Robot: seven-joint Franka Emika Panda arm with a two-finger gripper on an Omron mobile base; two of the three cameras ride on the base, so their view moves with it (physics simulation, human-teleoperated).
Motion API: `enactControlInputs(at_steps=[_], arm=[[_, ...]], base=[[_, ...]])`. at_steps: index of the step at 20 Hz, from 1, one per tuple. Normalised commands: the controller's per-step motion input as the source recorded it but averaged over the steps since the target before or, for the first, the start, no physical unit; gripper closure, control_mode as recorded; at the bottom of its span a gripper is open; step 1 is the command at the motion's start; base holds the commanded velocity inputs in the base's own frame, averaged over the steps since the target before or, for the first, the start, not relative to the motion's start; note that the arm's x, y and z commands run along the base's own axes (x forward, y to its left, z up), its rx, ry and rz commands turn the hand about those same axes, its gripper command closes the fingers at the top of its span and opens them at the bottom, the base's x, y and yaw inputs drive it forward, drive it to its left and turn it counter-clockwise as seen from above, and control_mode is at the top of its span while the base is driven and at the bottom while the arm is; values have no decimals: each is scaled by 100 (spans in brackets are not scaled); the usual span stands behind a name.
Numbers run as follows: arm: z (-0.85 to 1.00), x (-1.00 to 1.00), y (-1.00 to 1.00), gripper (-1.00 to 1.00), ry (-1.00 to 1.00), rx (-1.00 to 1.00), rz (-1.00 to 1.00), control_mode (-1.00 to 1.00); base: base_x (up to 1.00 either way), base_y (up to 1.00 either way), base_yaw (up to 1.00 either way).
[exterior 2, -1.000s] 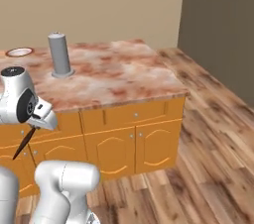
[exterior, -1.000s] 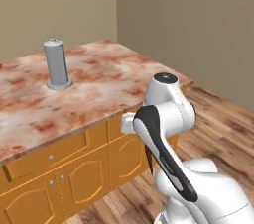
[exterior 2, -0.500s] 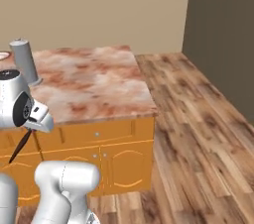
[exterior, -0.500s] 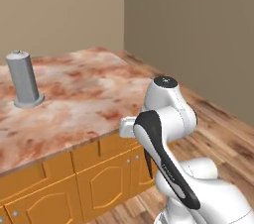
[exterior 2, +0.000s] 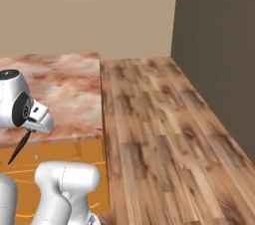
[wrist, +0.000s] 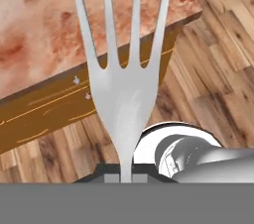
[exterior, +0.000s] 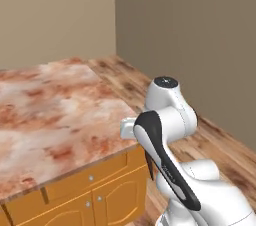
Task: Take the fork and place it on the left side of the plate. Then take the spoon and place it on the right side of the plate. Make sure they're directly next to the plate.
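The fork [wrist: 123, 94] fills the middle of the hand view, its silver tines pointing up and away over the counter's edge. My gripper [wrist: 126, 174] is shut on its neck at the bottom of that view. In the right base view the fork's slim black handle [exterior 2: 20, 147] hangs down and to the left from the hand [exterior 2: 39, 118], in front of the cabinet. The hand is held off the counter's near corner, above the floor. The plate and the spoon are out of view.
A marble-topped counter [exterior: 50, 115] on orange cabinets [exterior: 95, 195] ends at a corner [exterior 2: 99, 129] close to the arm. Wooden floor [exterior 2: 164, 139] stretches to the right up to the brown walls [exterior 2: 219, 45].
The whole picture has slid left, so the base has moved. The grey cylinder and the counter's left part have left both base views. The fork stays in the gripper.
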Motion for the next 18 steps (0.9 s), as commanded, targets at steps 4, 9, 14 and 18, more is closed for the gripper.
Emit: enactControlInputs(at_steps=[4,9,14,18], arm=[[0,0,0,100,0,0,0,100],[0,0,0,100,0,0,0,100],[0,0,0,100,0,0,0,100],[0,0,0,100,0,0,0,100]], base=[[66,-100,0],[75,-100,1],[99,-100,8],[100,-100,13]])
